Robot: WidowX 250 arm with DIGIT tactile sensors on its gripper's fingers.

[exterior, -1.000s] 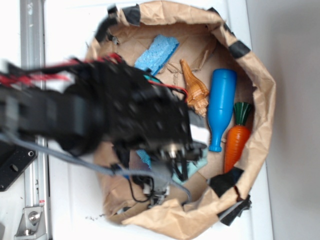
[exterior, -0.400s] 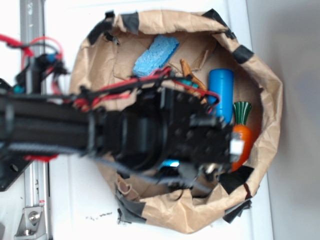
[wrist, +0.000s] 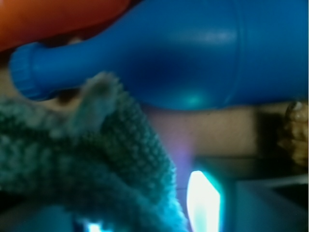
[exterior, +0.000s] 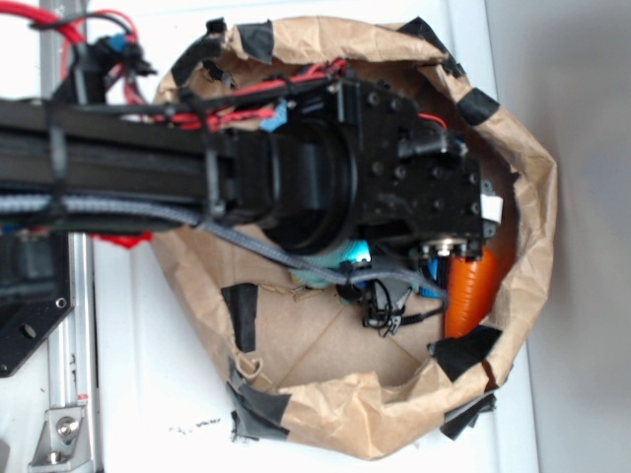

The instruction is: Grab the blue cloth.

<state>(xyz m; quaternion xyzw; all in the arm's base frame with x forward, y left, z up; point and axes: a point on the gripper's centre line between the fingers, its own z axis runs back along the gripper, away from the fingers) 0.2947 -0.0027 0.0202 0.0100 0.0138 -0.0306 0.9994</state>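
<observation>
The blue cloth (wrist: 96, 164), a pale teal terry rag, bulges up close to the wrist camera, bunched between the two glowing fingertips of my gripper (wrist: 147, 215). The jaws look shut on it. From the exterior view the black arm covers most of the bag; my gripper (exterior: 383, 307) hangs under the wrist, and only a teal scrap of the blue cloth (exterior: 320, 278) shows at the arm's lower edge.
A glossy blue bottle (wrist: 193, 48) lies just beyond the cloth, with the orange carrot (wrist: 58, 14) behind it and a shell (wrist: 297, 130) at the right. The carrot (exterior: 468, 291) lies against the wall of the brown paper bag (exterior: 325, 414). A metal rail (exterior: 59, 394) runs down the left.
The arm has swung from the bag's lower left toward its upper right. The cloth is gone from the bag floor where it lay and has come along with the gripper.
</observation>
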